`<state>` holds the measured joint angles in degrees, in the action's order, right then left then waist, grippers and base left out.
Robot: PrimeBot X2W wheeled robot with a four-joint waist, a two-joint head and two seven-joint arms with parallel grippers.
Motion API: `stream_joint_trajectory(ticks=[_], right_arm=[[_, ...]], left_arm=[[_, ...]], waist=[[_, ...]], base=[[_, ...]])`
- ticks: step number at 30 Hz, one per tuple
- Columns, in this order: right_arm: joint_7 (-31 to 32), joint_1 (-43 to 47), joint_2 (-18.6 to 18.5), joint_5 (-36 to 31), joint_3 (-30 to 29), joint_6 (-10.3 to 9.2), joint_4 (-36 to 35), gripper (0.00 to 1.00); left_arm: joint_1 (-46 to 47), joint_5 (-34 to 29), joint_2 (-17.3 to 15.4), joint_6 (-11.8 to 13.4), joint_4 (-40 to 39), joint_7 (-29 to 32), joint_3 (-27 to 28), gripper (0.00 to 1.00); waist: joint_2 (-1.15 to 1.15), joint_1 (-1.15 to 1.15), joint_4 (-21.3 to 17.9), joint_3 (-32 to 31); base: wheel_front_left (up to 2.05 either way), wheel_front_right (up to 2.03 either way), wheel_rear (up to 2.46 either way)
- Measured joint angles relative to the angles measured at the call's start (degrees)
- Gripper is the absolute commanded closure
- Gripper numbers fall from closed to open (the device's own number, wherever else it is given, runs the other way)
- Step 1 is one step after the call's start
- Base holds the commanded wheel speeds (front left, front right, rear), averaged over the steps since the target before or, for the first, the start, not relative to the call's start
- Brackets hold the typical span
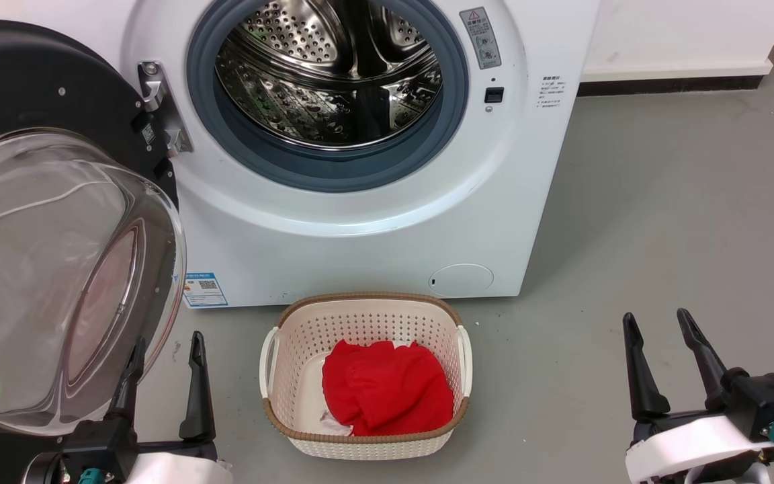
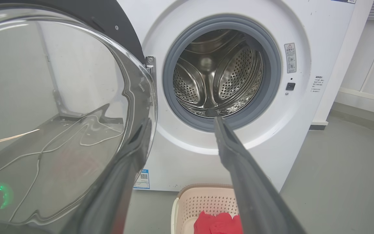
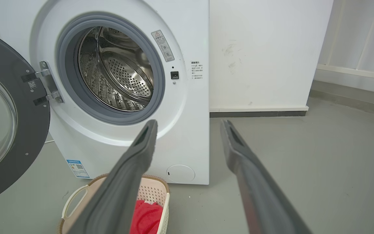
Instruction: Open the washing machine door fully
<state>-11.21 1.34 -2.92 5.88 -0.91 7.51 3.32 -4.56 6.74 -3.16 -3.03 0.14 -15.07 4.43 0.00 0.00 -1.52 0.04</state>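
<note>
- The left gripper [image 1: 166,341] stands low before the washing machine [image 1: 360,228], jaws apart and holding nothing. One finger crosses the rim of the door's glass; I cannot tell if they touch.
- The right gripper [image 1: 657,316] is over the bare floor, off the machine's right corner, jaws also apart and empty.
- A cream basket [image 1: 367,299] with a red cloth [image 1: 387,390] sits just before the machine's base. The head view shows it whole; the wrist views show only a part.
- The washing machine door [image 1: 37,87] hangs wide open on the metal hinge [image 1: 158,107], at the left of the machine's opening, its glass bowl bulging toward the robot.
- The right wrist view shows the door's dark ring broadly; the left wrist view shows mostly its glass.
- A blue-white sticker [image 1: 204,289] with a QR code sits low on the machine's front. A grey label [image 1: 481,37] with a red warning triangle sits right of the opening. Their print is too small to read.
- The steel drum [image 1: 326,67] is inside.
</note>
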Motion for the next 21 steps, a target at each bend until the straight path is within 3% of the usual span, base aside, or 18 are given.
stream_joint_trajectory(ticks=[16, 17, 21], right_arm=[[-0.2, -0.1, 0.0, 0.2, 0.0, 0.0, 0.1, 0.0], [-0.2, -0.1, 0.0, 0.2, 0.0, 0.0, 0.4, 1.0], [0.1, 1.0, 0.0, 0.7, 0.1, 0.0, 2.3, 1.0]], left_arm=[[0.5, -0.5, 0.1, -0.2, 0.5, 0.0, 0.4, 0.0], [0.4, -0.5, 0.1, -0.3, 0.8, 0.0, 0.3, 1.0], [-0.4, 0.2, 0.4, -0.3, 3.2, 0.6, 0.2, 1.0]], waist=[[0.0, 0.0, -0.6, 1.0], [0.0, 0.0, -0.6, 1.0], [0.0, 0.0, -0.6, 1.0]], base=[[0.0, 0.0, 0.0], [0.0, 0.0, 0.0], [0.0, 0.0, 0.0]])
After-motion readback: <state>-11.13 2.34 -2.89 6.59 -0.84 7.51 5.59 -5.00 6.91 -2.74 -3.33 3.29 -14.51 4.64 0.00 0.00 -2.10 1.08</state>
